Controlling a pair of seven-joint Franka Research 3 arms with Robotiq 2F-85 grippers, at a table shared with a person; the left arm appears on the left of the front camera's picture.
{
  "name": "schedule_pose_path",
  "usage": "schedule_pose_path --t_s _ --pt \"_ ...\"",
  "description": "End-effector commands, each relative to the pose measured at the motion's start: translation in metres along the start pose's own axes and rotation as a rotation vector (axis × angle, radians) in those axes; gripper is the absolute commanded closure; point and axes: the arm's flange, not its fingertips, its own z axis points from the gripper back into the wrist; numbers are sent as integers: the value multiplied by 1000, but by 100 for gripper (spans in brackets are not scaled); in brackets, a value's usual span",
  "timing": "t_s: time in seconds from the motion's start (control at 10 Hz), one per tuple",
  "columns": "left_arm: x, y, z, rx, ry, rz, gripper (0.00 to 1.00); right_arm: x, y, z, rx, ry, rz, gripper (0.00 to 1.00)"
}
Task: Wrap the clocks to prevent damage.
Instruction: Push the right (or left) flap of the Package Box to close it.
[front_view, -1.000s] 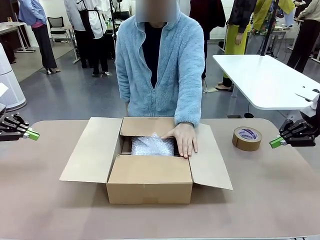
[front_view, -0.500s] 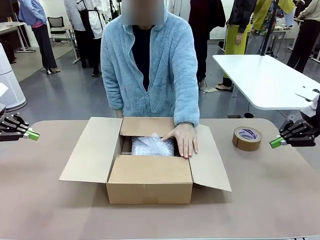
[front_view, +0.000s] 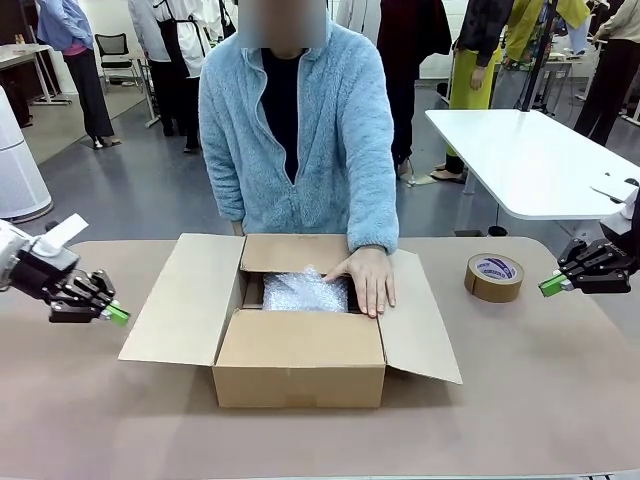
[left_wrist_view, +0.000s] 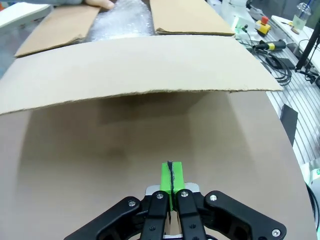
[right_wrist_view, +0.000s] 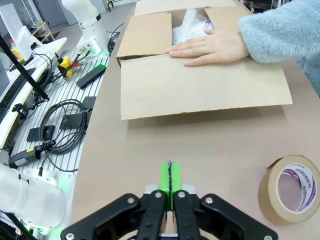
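Observation:
An open cardboard box (front_view: 300, 360) sits mid-table. Inside it lie the clocks (front_view: 303, 292) as a whitish bubble-wrap bundle, also seen in the left wrist view (left_wrist_view: 122, 22) and the right wrist view (right_wrist_view: 192, 24). A person's hand (front_view: 366, 277) rests flat on the box's right edge and partly on the bundle. My left gripper (front_view: 116, 314) is shut and empty, hovering just left of the box's left flap (left_wrist_view: 140, 70). At the table's right edge my right gripper (front_view: 548, 285) hangs shut, holding nothing, beside the tape roll.
A brown tape roll (front_view: 494, 277) lies on the table right of the box, near my right gripper (right_wrist_view: 170, 175). The box's flaps spread wide to both sides. A white table (front_view: 530, 160) stands behind at the right, and people stand farther back.
My left arm has swung in from the table's left edge toward the box's left flap, lower and nearer. The person has shifted slightly; the hand stays on the box. The right arm has not moved.

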Motion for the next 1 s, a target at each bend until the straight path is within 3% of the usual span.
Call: schedule_pose_path --t_s 0.0,0.3,0.6,0.9 --pt "-1 3 -16 27 -78 -63 99 -2 1 -1 5 -11 11 99" --pt "-7 0 -41 76 -290 -89 99 -2 1 -1 5 -11 11 99" --pt "0 6 -64 106 -318 -103 99 -2 1 -1 5 -11 11 99" --pt "38 25 -67 158 -388 -163 99 -2 1 -1 5 -11 11 99"
